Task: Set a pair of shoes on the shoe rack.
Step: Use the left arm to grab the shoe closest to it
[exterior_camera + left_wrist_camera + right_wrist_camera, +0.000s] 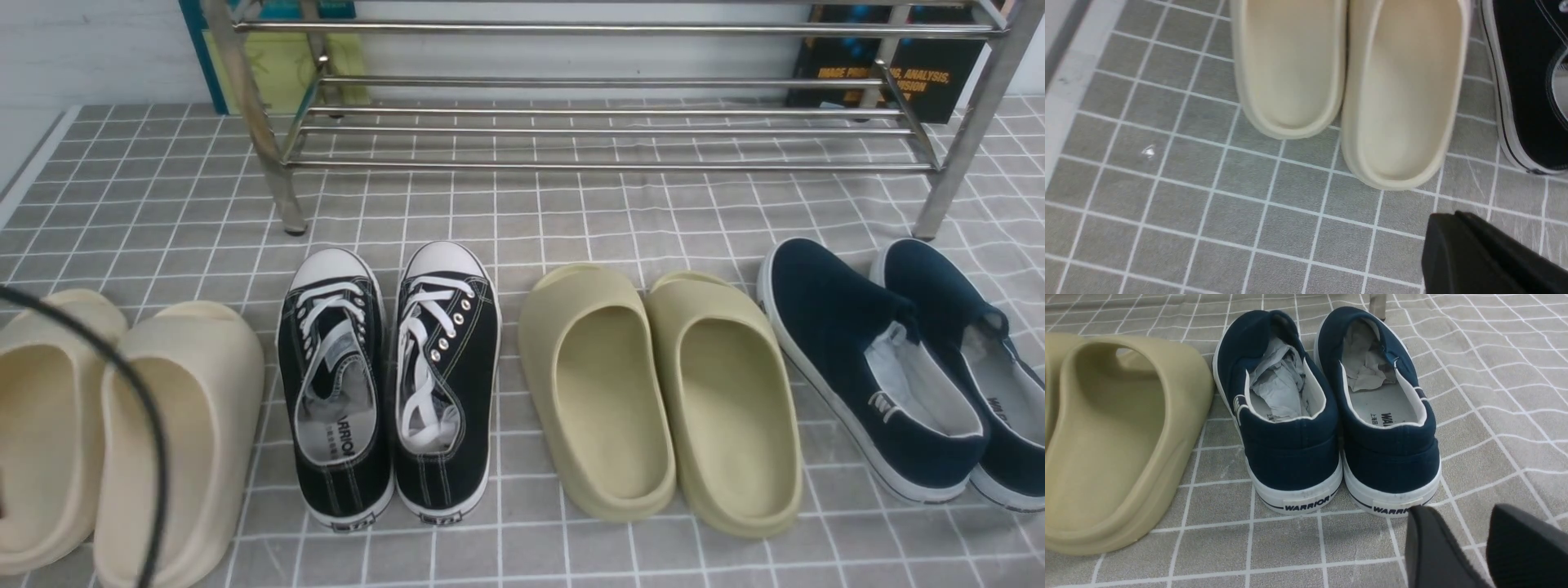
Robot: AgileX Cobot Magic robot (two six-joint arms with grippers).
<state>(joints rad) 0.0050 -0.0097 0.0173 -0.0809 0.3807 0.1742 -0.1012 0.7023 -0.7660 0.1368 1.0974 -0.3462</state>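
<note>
The pair of black sneakers stands side by side on the grey checked cloth, the left one and the right one, toes toward the silver shoe rack at the back. The rack's tubes carry nothing. One sneaker's side shows at the edge of the left wrist view. My left gripper is shut and empty, well above the cloth near the cream slides. My right gripper is open and empty, just behind the navy slip-ons' heels. Neither gripper shows in the front view.
Cream slides lie left of the sneakers and also show in the left wrist view. Olive slides and navy slip-ons lie to the right. A black cable crosses the cream slides. Books lean behind the rack.
</note>
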